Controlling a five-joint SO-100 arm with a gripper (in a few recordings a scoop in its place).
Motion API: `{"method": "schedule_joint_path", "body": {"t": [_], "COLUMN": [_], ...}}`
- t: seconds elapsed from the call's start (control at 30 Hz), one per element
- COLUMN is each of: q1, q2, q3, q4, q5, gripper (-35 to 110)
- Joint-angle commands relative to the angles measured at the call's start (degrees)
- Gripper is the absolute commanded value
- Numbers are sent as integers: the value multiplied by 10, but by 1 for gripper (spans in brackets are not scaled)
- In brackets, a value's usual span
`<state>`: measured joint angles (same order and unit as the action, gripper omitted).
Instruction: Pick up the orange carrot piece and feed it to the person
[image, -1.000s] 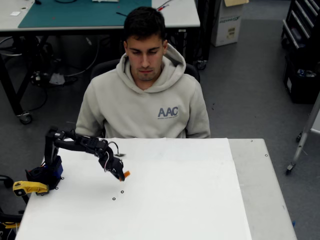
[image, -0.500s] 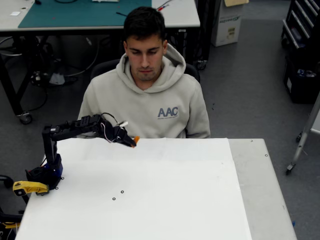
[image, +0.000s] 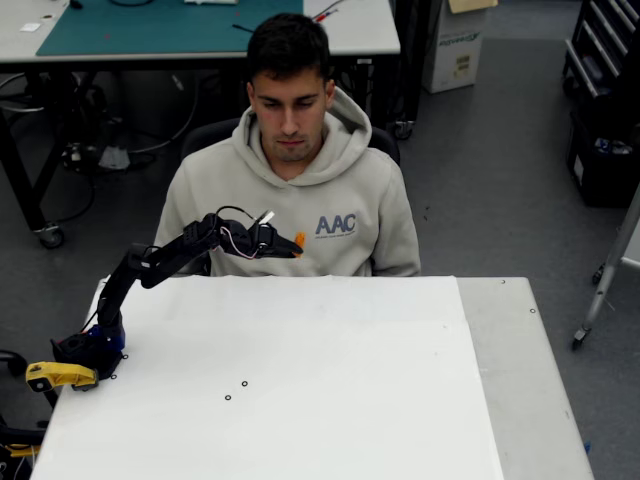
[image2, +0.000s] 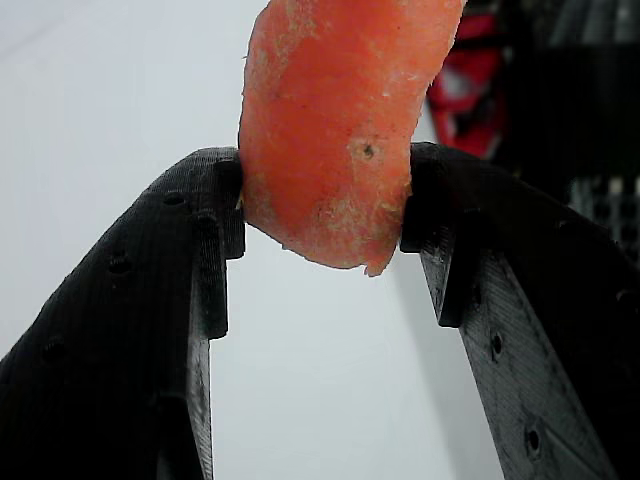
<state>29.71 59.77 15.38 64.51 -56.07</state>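
Claw (image: 293, 243) clamped on orange carrot piece (image: 299, 240), both fingers (image2: 200, 230) pressing its sides in wrist view. Since half second ago arm lifted off white table (image: 350, 400) edge, carrot now higher, in front of person (image: 300, 200) chest, beside hoodie lettering.

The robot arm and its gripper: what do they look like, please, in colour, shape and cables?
The arm is black and slim, on a blue base with a yellow part beside it. Thin black and white cables loop near the wrist. The gripper has two broad black fingers with a fine layered texture, small round holes and flat inner pads.
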Motion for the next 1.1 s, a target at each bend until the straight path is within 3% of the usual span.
{"method": "schedule_joint_path", "body": {"t": [0.0,0.37,0.6,0.93,1.07], "q1": [-12,-66,-105,-155,-170], "q2": [-14,-105,-137,-143,-172], "q3": [-146,-330,-342,-341,-341], "q4": [0,0,-5,-231,-303], "q5": [-4,-4,-5,-7,-71], "gripper": [-3,-3,-3,-3,-3]}}
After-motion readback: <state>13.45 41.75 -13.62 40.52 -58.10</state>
